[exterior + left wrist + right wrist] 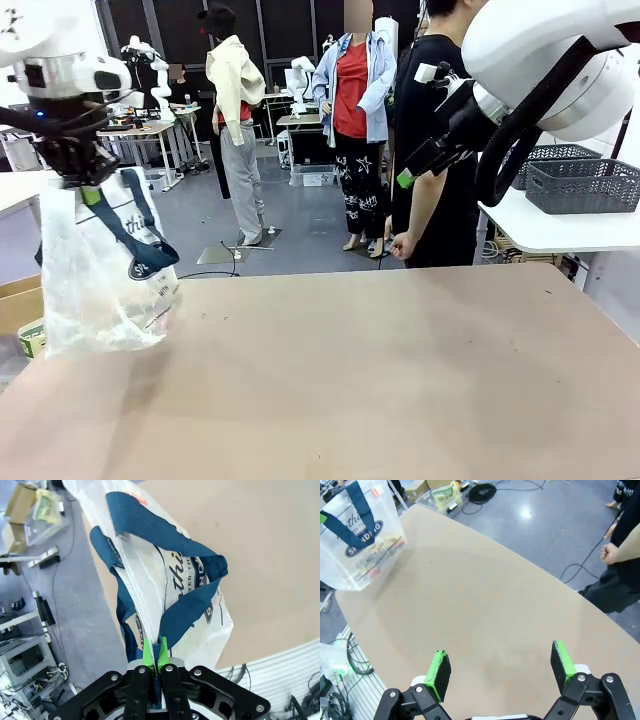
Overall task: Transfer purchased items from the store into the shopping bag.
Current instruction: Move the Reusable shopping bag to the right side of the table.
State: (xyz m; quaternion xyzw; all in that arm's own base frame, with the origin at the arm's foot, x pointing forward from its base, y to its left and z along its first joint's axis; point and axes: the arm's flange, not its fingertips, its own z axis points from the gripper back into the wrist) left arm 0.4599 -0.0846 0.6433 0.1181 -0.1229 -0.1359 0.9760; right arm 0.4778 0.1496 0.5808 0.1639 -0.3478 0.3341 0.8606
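Now, from the front, the left gripper (88,187) hangs at the left edge of the table (400,370), jaws clenched on the top of the shopping bag (95,290). The bag dangles from that grip, whitish and see-through, its navy handle (150,245) looping down the side and its bottom hanging over the table's left edge. Over on the right, the right gripper (408,170) is raised high above the table, well apart from the bag. A person (435,150) in black stands at the far side, one hand (402,246) hanging near the table's far edge.

Left wrist view: the green pads (148,656) are pinched tight on the bag's (150,560) plastic and a blue handle (190,607), dark lettering showing on the side.

Right wrist view: the right gripper (501,668) has its jaws spread wide, nothing between them, bare table (485,610) below. The bag (362,540) hangs far off at the table's corner, small pieces (395,541) visible through its plastic. The person's hand (609,553) shows beyond the table's far edge.
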